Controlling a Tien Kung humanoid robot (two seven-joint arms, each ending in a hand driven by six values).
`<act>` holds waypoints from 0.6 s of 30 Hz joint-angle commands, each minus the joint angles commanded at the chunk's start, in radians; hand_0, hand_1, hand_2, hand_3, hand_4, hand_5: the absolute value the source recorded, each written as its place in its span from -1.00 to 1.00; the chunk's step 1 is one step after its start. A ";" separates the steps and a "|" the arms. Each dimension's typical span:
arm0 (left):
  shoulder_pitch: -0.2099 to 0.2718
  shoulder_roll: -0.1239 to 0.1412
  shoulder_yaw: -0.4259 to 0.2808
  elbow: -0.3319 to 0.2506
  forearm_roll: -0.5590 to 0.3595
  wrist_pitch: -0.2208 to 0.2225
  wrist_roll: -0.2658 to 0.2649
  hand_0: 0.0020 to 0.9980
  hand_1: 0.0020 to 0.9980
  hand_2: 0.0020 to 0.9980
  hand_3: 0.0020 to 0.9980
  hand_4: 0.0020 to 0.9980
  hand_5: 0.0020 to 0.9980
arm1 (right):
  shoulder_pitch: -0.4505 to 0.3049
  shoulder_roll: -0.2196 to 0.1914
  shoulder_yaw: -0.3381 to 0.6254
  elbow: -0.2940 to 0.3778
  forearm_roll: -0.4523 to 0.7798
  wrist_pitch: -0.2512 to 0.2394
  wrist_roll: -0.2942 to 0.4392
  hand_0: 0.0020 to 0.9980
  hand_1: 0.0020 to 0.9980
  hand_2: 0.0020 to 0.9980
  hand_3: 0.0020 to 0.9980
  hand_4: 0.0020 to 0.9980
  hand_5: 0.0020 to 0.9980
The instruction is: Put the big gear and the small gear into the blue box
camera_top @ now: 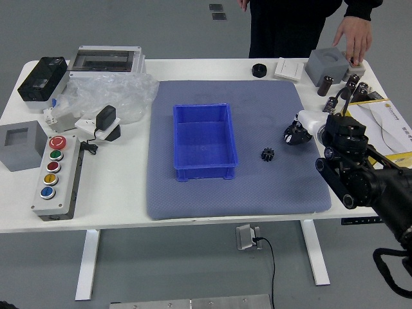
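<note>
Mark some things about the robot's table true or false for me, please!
1. The blue box sits on the grey-blue mat. True.
2. The small gear is inside the blue box. False: it lies on the mat, to the right of the box.
3. The right robot hand is at the right part of the mat. True.
4. The red button is at the near end of the button panel. False: it is at the far end; the blue button is nearest.
5. A person's hand reaches to the table's far right corner. True.
</note>
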State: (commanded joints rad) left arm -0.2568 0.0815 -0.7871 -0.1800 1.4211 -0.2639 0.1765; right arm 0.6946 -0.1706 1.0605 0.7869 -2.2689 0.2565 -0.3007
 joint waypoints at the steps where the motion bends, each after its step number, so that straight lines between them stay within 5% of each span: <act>1: 0.000 0.000 0.000 0.000 -0.001 0.000 0.000 0.78 0.74 0.74 0.71 0.59 -0.01 | -0.001 -0.002 0.003 0.005 0.000 0.000 -0.001 0.04 -0.07 0.10 0.24 -0.16 -0.24; 18: 0.000 0.003 0.001 0.000 -0.005 0.000 0.000 0.77 0.74 0.73 0.70 0.60 0.01 | -0.030 -0.025 0.041 0.144 0.000 -0.004 -0.018 0.05 -0.08 0.07 0.23 -0.22 -0.30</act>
State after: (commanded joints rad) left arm -0.2566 0.0847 -0.7865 -0.1800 1.4158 -0.2639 0.1763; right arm 0.6643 -0.1958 1.1016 0.9306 -2.2689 0.2523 -0.3184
